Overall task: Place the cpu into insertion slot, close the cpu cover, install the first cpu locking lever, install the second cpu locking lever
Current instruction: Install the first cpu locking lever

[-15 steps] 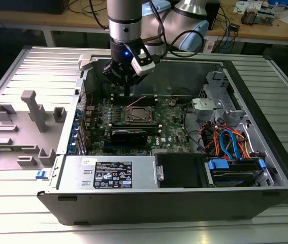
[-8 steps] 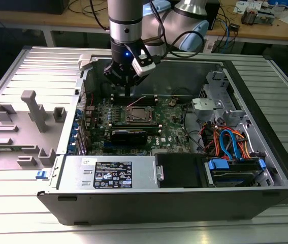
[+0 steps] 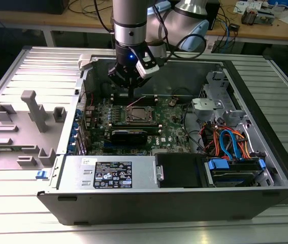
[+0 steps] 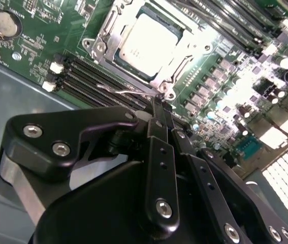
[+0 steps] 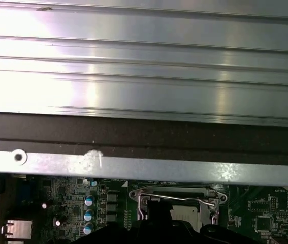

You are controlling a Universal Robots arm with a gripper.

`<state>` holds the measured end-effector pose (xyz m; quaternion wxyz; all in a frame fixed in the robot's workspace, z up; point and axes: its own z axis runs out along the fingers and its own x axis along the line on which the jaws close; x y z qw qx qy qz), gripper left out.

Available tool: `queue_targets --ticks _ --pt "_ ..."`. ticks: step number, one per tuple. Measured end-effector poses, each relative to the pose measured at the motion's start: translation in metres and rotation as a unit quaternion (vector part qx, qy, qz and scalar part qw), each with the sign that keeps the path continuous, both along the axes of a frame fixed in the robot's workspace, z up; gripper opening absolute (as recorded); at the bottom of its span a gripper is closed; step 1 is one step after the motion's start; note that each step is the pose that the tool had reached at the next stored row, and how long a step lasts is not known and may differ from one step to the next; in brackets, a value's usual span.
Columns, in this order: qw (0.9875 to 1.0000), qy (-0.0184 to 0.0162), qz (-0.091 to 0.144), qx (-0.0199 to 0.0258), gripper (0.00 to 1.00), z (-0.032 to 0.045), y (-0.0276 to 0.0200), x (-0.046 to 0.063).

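Exterior view: arm reaches down into the open PC case (image 3: 265, 152), which lies on a ribbed metal tabletop (image 3: 11, 203). Gripper (image 3: 128, 94) hangs just behind the slot (image 3: 140, 116), at the socket's far edge, over the memory slots.

Second wrist view: cpu (image 4: 148, 43) sits flat in the slot (image 4: 128, 68), silver top facing up. Cover (image 4: 182, 18) is down over it, its frame ringing the chip, top showing through the window. Gripper (image 4: 160, 109) fingers are pressed together, tips coming to one narrow point. The tips sit right at the socket corner, on or touching a thin wire lever (image 4: 123, 90) that slants up from there over the memory slots (image 4: 90, 76). Can't tell whether the wire is actually pinched or just touched. Coin cell (image 4: 5, 24) is well apart on the board.

First wrist view: socket frame (image 5: 179, 201) seen from above, a thin lever rod (image 5: 177, 197) lying across its upper side, ends bent down at the corners. Case wall and tabletop ribs above it.

Grey plastic fixture (image 3: 22, 132) sits on the tabletop at the exterior view's left, right beside the case.
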<state>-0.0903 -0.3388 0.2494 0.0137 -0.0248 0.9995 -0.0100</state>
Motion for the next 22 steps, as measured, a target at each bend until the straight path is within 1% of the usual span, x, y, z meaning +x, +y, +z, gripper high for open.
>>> queue_targets --ticks 4,7,11,16,17,22 --pt "1.0 0.0 -0.002 -0.0003 0.11 -0.0023 0.0016 0.001" --pt "1.0 0.0 -0.006 -0.0032 0.11 -0.0037 0.0029 0.002" --pt "0.9997 0.0001 -0.026 -0.0033 0.11 -0.0056 0.0033 0.004" --pt "0.9997 0.0 -0.026 -0.0035 0.11 -0.0081 0.0048 0.009" --pt "0.9997 0.0001 -0.026 -0.0035 0.11 -0.0096 0.005 0.011" --pt "0.9997 0.0001 -0.026 -0.0034 0.11 -0.0137 0.0057 0.015"
